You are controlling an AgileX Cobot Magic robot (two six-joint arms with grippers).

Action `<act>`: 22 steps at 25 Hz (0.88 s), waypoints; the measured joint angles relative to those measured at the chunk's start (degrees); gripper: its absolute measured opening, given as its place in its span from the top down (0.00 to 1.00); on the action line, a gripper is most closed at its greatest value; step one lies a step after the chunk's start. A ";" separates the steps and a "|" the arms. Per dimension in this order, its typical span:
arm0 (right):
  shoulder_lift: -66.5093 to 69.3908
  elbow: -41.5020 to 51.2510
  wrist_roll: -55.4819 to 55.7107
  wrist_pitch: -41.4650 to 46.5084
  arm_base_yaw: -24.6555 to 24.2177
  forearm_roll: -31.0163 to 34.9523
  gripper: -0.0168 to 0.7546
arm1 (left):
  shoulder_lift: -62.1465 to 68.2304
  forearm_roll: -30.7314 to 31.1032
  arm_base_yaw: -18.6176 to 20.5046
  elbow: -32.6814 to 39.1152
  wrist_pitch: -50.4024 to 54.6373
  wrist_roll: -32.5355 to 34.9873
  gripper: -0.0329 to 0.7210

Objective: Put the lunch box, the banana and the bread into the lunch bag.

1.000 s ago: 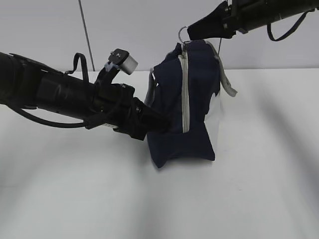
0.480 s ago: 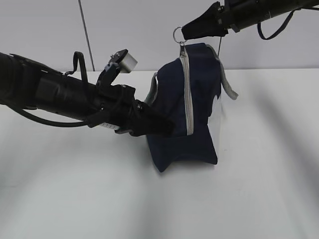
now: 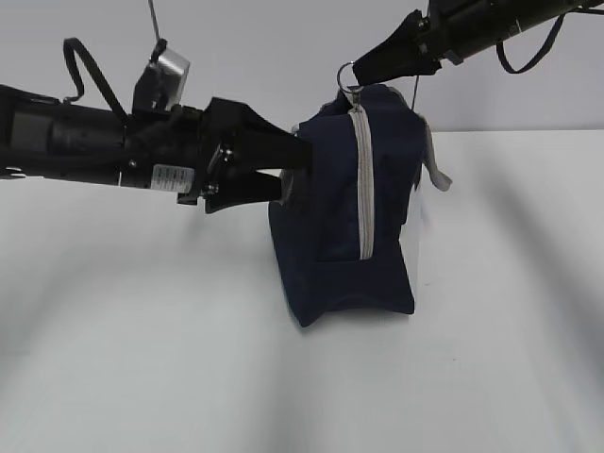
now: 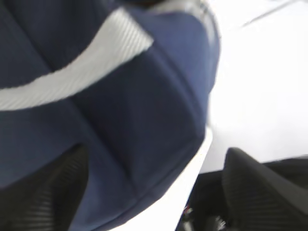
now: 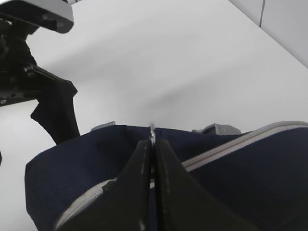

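Observation:
The navy lunch bag stands upright on the white table with its grey zipper running down the near end. My right gripper is at the bag's top, shut on the metal ring pull. The right wrist view shows the ring pull sticking out from my shut right gripper above the bag. My left gripper stands open against the bag's upper left side. In the left wrist view the bag's fabric fills the space ahead of the open left gripper. Lunch box, banana and bread are out of view.
A grey rope handle hangs on the bag's right side. The white table runs back to a grey wall. The left arm stretches in from the left edge at bag height.
My left gripper has let go of the bag's lower left side, risen to its upper left and opened. The right gripper stays shut on the ring pull.

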 joint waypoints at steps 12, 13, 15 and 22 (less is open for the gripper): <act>0.00 0.00 0.70 0.11 0.00 -0.23 1.00 | -1.50 -3.88 -3.02 -3.48 -9.85 -7.02 0.28; 0.00 0.00 0.70 0.11 0.00 -0.23 1.00 | -1.50 -3.72 -3.39 -3.66 -10.83 -7.12 0.29; 0.00 0.00 0.74 0.11 0.00 -0.23 1.00 | -1.17 -3.59 -4.04 -3.93 -11.57 -7.39 0.31; 0.00 0.00 0.74 0.11 0.00 -0.34 1.00 | 0.01 -3.76 -5.23 -3.97 -12.54 -7.44 0.44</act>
